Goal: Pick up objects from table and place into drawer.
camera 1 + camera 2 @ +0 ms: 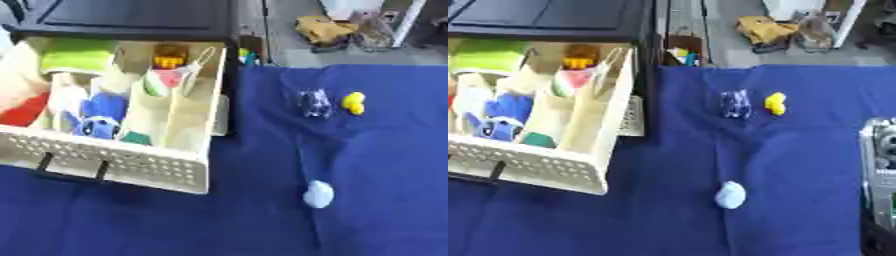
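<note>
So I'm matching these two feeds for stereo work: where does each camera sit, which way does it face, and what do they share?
Left eye view: in the head, looking down at the open drawer and blue tablecloth; none of the robot's body shows.
Right eye view: beside it in the head, facing the same way; a silver-grey part of the robot shows at the right edge, and whether it is the hand cannot be told.
Shared: the drawer, the yellow object, the clear object and the pale blue object.

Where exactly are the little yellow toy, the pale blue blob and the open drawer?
yellow toy [353,103], left eye view, on its middle.
pale blue blob [318,194], left eye view, on its rounded body.
drawer [131,163], left eye view, on its perforated front wall.
</note>
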